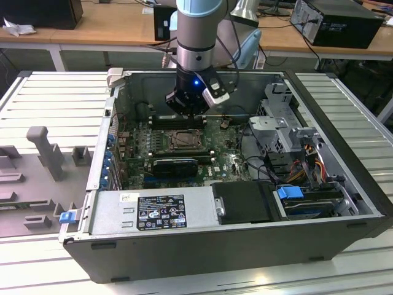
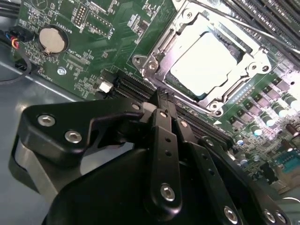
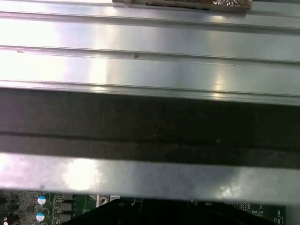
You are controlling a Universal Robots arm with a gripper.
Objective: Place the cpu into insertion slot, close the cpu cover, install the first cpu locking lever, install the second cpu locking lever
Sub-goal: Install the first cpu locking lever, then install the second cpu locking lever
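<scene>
In the exterior view I see my gripper [image 1: 187, 110] low inside the open computer case [image 1: 344, 203], just above the far edge of the insertion slot [image 1: 182, 140] on the green motherboard [image 1: 224, 161]. In the second wrist view the fingers [image 2: 164, 117] are pressed together and hold nothing; the cpu [image 2: 211, 58] lies in the slot, and the cpu cover [image 2: 157, 56] frames it. In the first wrist view I see the ribbed metal table [image 3: 150, 61] and the case wall.
</scene>
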